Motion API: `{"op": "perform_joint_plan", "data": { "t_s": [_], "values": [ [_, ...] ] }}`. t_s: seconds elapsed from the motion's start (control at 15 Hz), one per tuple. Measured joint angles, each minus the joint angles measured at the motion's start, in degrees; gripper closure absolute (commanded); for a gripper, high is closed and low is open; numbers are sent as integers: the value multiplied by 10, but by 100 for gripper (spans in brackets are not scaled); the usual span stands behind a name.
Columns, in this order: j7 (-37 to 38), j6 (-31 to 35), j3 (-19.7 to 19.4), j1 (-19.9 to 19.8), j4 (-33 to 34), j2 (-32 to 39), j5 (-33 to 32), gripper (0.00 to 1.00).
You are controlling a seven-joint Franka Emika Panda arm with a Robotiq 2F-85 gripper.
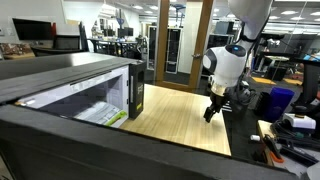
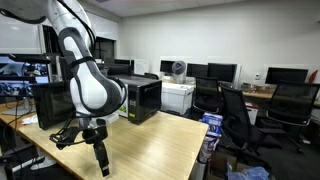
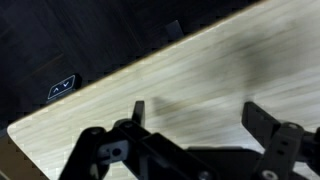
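Wood tabletop (image 2: pixel 165 135): pale and bare around the arm, it was the surface lying closest beneath the pincer.
Gripper (image 2: pixel 103 168): it hung tip-down just above the tabletop, close to one edge, jaws spread wide with nothing between them.
Wrist view: the two fingers (image 3: pixel 138 112) framed plain wood grain. The table's edge ran slantwise across the upper left, with dark floor beyond it.
Microwave (image 2: pixel 140 98): black, it sat at the far end of the table, well apart from the gripper.
Clearance: it was judged slight, and whether the tips touched the wood could not be told from any view.
Handling: a descent looked best made slowly and straight down, with the fingers level to the board so neither tip scraped first.
Edge risk: the drop-off lay near, so a sideways move looked safer toward the middle of the board than outward.
Surroundings: office chairs (image 2: pixel 235 115) and a white printer (image 2: pixel 177 96) stood off the table, apart from the arm.
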Motion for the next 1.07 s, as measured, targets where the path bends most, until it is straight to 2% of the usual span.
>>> {"op": "perform_joint_plan", "data": {
  "t_s": [0.13,0.33,0.47,0.6,0.8,1.07],
  "values": [
    [-8,0,65,-62,-1,-18,-10,0],
    [-37,0,190,-178,-4,-37,-11,0],
    [-47,0,252,-241,-6,-42,-11,0],
    [-46,0,278,-259,-7,-42,-10,0],
    [-46,0,295,-258,-10,-40,-10,0],
    [-44,0,290,-224,-13,-33,-10,0]
  ]
}}
